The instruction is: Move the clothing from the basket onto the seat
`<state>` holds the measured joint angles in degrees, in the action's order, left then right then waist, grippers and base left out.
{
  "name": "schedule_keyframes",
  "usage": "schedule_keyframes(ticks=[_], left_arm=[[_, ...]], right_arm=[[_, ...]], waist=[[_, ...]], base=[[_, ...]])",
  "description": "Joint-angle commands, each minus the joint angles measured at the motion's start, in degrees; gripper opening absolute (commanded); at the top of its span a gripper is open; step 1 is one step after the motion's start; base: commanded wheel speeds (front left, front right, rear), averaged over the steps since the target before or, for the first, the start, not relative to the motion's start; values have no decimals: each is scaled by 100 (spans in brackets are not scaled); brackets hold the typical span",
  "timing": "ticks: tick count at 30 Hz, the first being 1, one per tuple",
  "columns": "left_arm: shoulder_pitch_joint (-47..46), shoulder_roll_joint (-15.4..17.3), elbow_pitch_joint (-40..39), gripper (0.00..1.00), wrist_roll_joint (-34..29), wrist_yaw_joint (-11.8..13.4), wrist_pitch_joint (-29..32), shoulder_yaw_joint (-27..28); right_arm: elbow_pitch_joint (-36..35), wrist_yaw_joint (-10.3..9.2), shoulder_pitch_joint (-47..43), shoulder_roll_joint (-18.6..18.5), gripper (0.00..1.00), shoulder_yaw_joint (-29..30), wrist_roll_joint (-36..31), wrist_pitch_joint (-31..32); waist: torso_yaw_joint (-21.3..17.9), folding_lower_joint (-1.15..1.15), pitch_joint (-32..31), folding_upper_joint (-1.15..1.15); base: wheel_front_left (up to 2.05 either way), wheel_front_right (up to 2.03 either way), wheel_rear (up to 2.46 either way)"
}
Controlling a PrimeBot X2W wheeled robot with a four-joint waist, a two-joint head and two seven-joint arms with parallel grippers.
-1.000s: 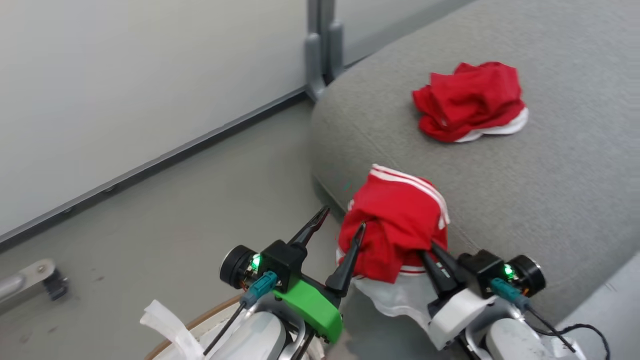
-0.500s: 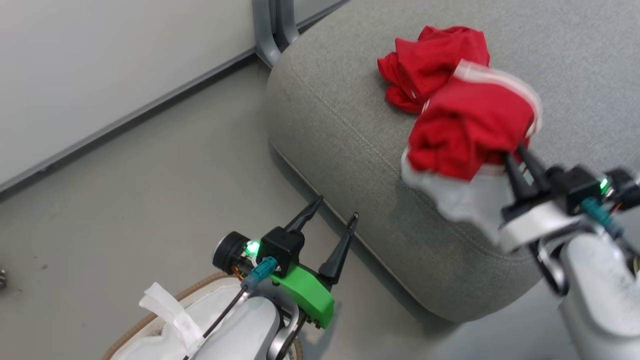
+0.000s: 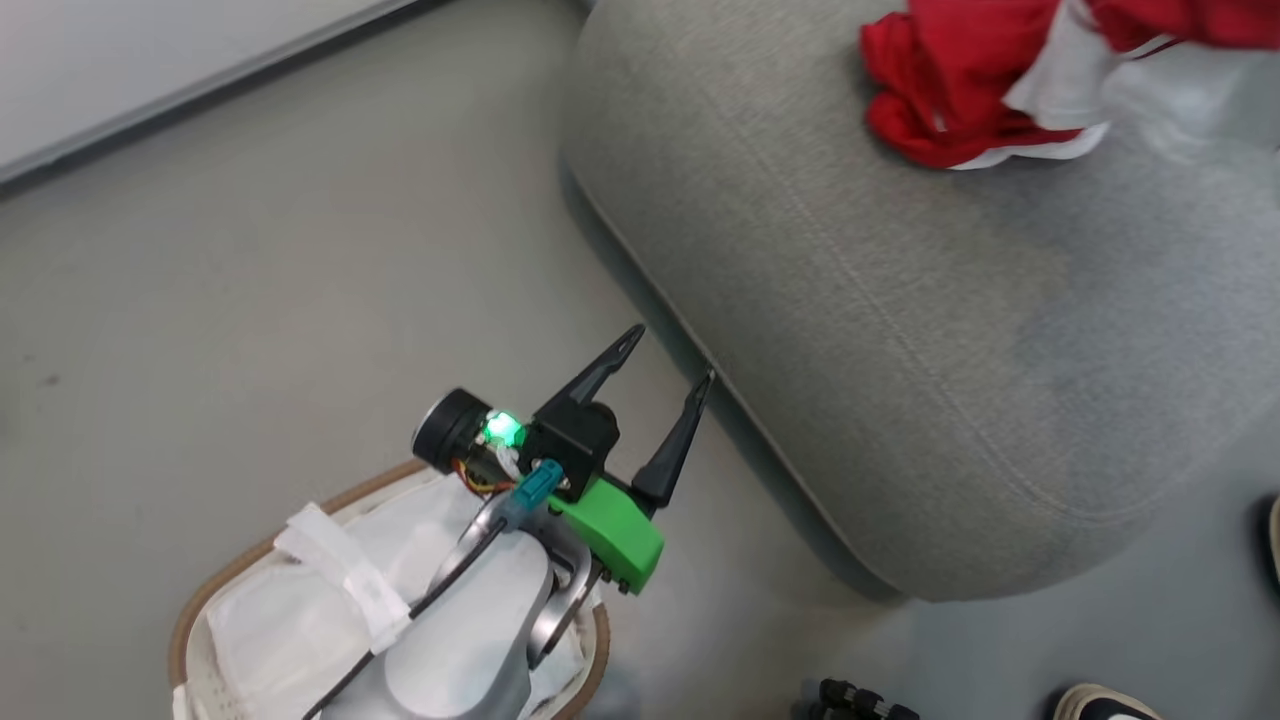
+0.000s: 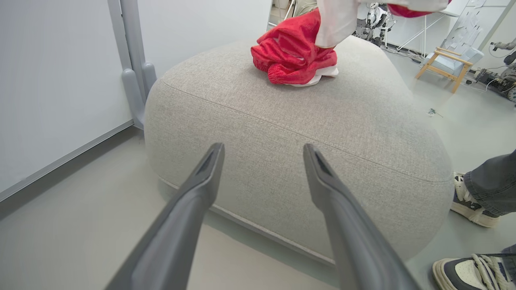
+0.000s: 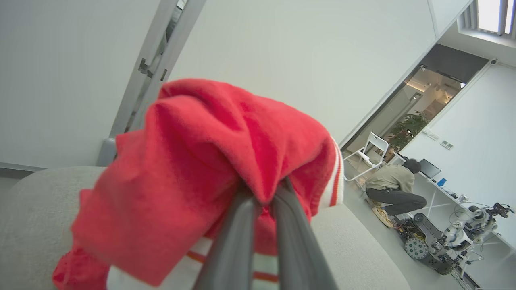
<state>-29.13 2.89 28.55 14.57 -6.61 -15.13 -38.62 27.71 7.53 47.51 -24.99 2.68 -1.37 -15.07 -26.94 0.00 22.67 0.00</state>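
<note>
One red garment [image 4: 290,60] lies on the seat [image 3: 900,330]. The right pincer [image 5: 264,189] pinches the clothing [image 5: 201,161] in the air above it. The left pincer [image 3: 672,355] stands spread over the floor between the basket [image 3: 178,640] and the seat.

Left tool [image 3: 674,352] spread wide and empty, right tool [image 5: 266,186] pinched tight together
</note>
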Motion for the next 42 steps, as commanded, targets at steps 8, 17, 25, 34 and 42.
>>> schedule_keyframes(ticks=[8,17,25,34,42], left_arm=[[-405,22,-55,100,-143,-33,-3,59],[-533,15,-233,100,-324,-6,-3,147],[-530,13,-232,100,-324,-47,-3,166],[-97,14,-344,100,-211,-73,-3,279],[383,12,-618,100,48,-71,-3,342]], right_arm=[[1268,-8,712,-152,0,603,-368,-14],[2321,-8,620,316,0,1172,-851,-13],[2574,-3,168,527,100,1700,-1141,-1],[1641,-8,-295,731,100,1893,-915,-9],[634,-8,-1051,899,100,1541,-291,-9]], waist=[[1304,0,1248,0],[1560,0,1632,0],[1382,0,1390,0],[1038,0,553,0],[982,0,-356,0]], base=[[0,0,0],[0,0,0],[0,0,0],[0,0,0],[0,0,0]])
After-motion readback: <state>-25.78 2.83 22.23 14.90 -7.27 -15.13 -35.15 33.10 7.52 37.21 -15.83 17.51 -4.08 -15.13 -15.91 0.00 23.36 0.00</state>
